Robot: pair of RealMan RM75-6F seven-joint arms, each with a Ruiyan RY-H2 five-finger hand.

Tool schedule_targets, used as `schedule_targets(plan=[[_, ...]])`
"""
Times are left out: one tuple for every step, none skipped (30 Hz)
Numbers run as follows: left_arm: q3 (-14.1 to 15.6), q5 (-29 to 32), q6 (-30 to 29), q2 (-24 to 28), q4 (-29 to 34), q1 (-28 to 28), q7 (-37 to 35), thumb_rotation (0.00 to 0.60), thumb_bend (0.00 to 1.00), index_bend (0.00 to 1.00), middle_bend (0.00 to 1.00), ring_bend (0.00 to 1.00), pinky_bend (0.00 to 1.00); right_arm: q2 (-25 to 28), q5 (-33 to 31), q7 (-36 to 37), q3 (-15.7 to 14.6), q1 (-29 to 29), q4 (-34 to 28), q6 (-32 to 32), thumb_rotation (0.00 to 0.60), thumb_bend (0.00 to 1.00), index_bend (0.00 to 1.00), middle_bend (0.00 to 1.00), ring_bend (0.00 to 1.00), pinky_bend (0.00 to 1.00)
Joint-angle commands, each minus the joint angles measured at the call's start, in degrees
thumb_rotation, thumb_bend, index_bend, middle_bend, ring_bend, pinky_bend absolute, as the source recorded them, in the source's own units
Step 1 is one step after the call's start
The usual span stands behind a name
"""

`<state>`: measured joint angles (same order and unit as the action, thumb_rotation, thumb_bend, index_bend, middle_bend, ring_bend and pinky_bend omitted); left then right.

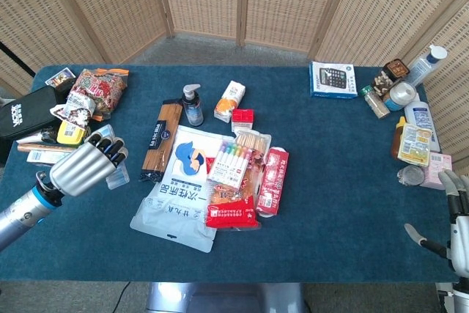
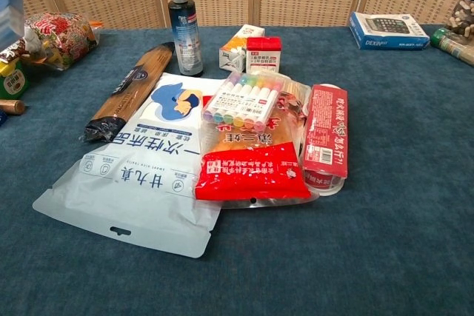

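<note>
The left robot hand (image 1: 82,167) hangs above the left part of the tabletop (image 1: 330,181), its fingers curled around a small clear packet (image 1: 116,174) that is mostly hidden beneath them, so its contents cannot be made out; in the chest view only a pale corner of it shows at the top left edge. The packet sits under the fingertips, just left of the spaghetti pack (image 1: 160,141). The right robot hand (image 1: 456,219), cut off at the right edge, holds nothing, fingers spread.
</note>
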<state>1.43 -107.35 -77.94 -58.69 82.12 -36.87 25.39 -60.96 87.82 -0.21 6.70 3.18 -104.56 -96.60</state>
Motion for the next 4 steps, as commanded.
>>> schedule_targets(plan=[[-1.1,0.7,0.6,1.0,1.5,-0.2,0.8,0.6,0.07,0.84,0.63,0.53,0.62,0.1,0.0,0.1,0.1,0.0,-0.1,0.0,0.6,0.0,0.0,0.0,0.0,0.0],[-1.4,0.9,0.7,1.1,1.9,-0.2,1.0,0.6,0.07,0.84,0.63,0.53,0.62,0.2,0.0,0.2,0.1,0.0,-0.1,0.0,0.6,0.0,0.0,0.0,0.0,0.0],[-1.6,0.9,0.8,1.3,2.1,-0.3,1.1,0.6,0.07,0.84,0.62,0.53,0.62,0.1,0.0,0.3,0.1,0.0,-0.1,-0.1,0.6,0.0,0.0,0.0,0.0,0.0],[-1.9,1.0,0.8,1.4,2.5,-0.3,1.1,0.6,0.07,0.84,0.62,0.53,0.62,0.1,0.1,0.6,0.0,0.1,-0.2,-0.1,0.6,0.0,0.0,0.0,0.0,0.0]])
